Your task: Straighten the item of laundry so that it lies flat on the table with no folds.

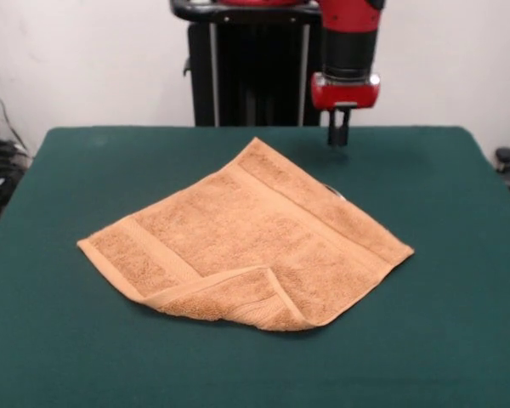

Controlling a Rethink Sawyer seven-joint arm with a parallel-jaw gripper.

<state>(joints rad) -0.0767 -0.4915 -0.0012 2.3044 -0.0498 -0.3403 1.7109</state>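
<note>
One fold: a single corner of the small, roughly square orange-tan terry-cloth towel (255, 238) is turned over onto the cloth, at the lower middle of the frame.
Towel place: centre of the frame, set as a diamond, one corner pointing to the top near the arm, one to the left edge, one to the right.
Towel lie: most of it is flat on the worktop; woven border bands run along the upper right and lower left sides.
Folded flap: a long narrow triangle (238, 299) with its hemmed edge showing, lying on top of the towel's lower corner.
Tag: something small and pale shows at the upper right hem; too small to be sure of.
Worktop: large rectangular dark green felt-like worktop (459, 340), far bigger than the towel, bare around it.
Pincer: dark pincer (337, 129) below the red and black arm's red wrist (346, 89), upper middle of the frame, just beyond the towel's top corner.
Pincer state: it holds nothing and seems clear of the cloth; I cannot tell whether its tips are apart or together.
Step in hand: judged, the towel is nearly straightened and only the lower flap is left.
Next move: likely to cross over the towel, take the flap by its hem and draw it toward the bottom of the frame without dragging the rest.
</note>
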